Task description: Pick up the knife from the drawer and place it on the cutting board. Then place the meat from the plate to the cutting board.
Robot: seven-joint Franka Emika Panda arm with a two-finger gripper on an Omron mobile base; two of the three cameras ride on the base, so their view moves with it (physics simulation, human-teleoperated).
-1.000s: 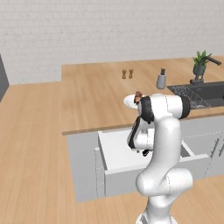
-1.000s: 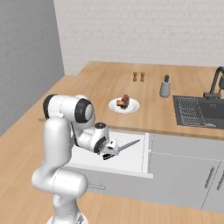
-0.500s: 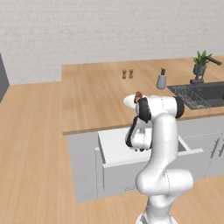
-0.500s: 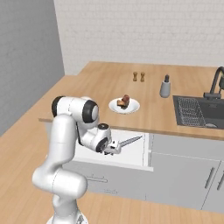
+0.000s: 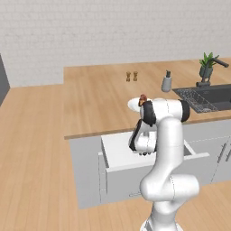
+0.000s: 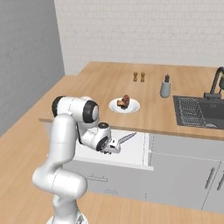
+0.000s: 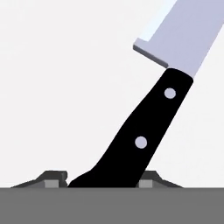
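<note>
Black-handled knife with 2 rivets and pale blade, lying flat in open white-lined drawer, reddish-brown meat on round white plate

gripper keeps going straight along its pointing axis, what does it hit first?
The knife: its black handle lies between the fingertips of the gripper, right in the approach line. Behind it is the white floor of the drawer. Whether the pads already touch the handle isn't clear.

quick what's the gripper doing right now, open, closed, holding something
Gripper: down in the drawer, fingertips either side of the knife handle; whether they clamp it cannot be told.
</note>
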